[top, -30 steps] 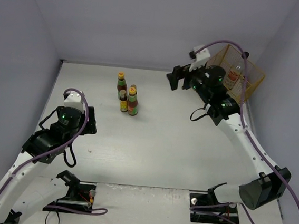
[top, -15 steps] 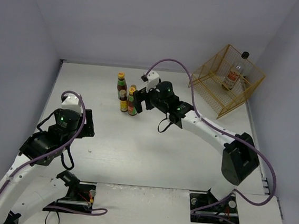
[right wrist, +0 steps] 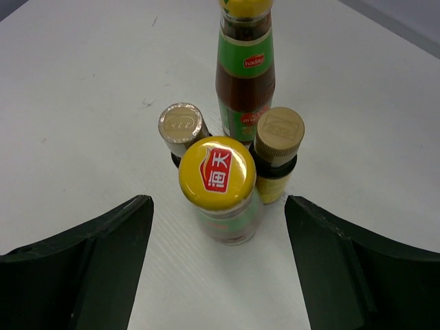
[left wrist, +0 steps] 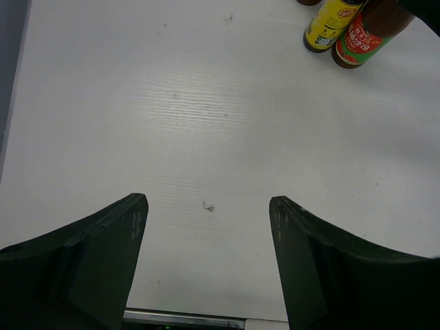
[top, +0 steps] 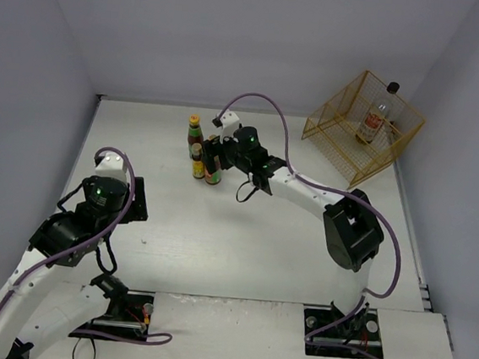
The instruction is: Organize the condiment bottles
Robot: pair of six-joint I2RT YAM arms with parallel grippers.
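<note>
Four condiment bottles stand clustered at the table's back middle. In the right wrist view, a dark red yellow-capped bottle (right wrist: 217,175) is nearest, two short brown bottles stand behind it, one on the left (right wrist: 182,125) and one on the right (right wrist: 278,134), and a second dark red yellow-capped bottle (right wrist: 245,75) stands behind those. My right gripper (right wrist: 216,230) (top: 217,154) is open, its jaws wide on either side of the nearest bottle without touching it. The clear black-capped bottle (top: 374,120) stands in the wire basket (top: 338,130). My left gripper (left wrist: 207,203) (top: 136,199) is open and empty over bare table.
The yellow wire basket lies tilted at the back right corner. The walls close off the table at the back and sides. In the left wrist view the bases of a yellow-labelled bottle (left wrist: 328,24) and a red-and-green-labelled bottle (left wrist: 361,42) show at the top right.
My right arm has swung left from the basket to the bottle cluster, leaving the clear bottle in the basket. My left arm has shifted slightly.
</note>
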